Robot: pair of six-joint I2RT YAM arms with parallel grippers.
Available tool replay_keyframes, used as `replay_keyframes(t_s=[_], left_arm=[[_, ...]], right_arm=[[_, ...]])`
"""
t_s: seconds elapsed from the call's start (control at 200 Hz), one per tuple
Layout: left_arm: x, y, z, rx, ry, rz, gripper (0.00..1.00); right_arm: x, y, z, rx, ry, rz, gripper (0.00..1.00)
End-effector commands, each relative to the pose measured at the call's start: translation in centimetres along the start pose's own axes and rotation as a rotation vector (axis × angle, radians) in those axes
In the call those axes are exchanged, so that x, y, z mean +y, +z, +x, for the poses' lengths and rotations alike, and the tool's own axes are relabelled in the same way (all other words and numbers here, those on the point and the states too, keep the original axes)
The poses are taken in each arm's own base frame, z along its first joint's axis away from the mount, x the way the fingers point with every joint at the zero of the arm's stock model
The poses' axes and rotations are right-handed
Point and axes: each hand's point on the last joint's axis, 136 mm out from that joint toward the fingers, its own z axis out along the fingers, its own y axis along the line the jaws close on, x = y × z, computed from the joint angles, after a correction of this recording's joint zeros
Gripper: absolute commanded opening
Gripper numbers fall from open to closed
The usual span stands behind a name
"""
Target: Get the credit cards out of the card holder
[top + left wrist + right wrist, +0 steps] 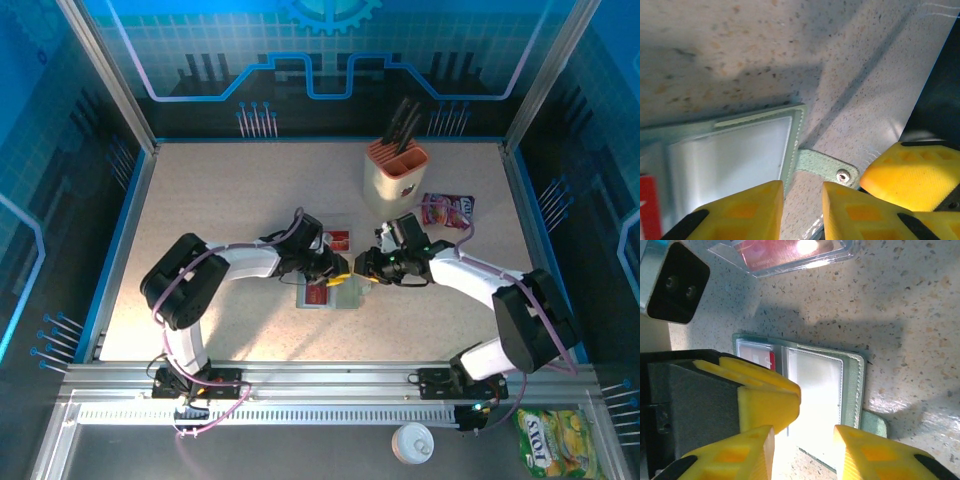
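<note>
"Speckled worktop (220,200) below you. Where's the card holder (850,385)?"

"Spread flat under both my pincers. My left pincer (800,215) stands slightly apart by its tab (825,167), my right pincer (805,455) apart above a clear pocket, clamping nothing. One red credit card (771,360) sits tucked inside; another credit card (338,240) lies just beyond."

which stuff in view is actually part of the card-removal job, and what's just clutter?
Job:
- card holder, lying open
- slotted red card, still in the holder
- loose red card, lying outside it

Lying about:
- knife block
- pink snack packet
- yellow-green packet
- white round object
</note>
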Motion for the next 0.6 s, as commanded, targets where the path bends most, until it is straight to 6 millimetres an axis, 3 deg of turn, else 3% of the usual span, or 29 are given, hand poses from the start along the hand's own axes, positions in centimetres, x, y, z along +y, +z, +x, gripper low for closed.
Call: replay_keyframes(t_s=[0.0, 0.54, 0.595], left_arm=[[0.2, -1.6, 0.4, 0.002, 0.009, 0.021, 0.27], [5.1, -6.4, 0.2, -0.094, -0.050, 0.004, 0.26], [5.7, -6.8, 0.2, -0.107, -0.057, -0.001, 0.26]], right_arm=[[1.1, 0.5, 0.0, 0.017, -0.006, -0.006, 0.37], [3.5, 5.5, 2.6, 0.126, -0.052, 0.010, 0.38], [4.7, 5.8, 2.3, 0.125, -0.069, -0.006, 0.38]])
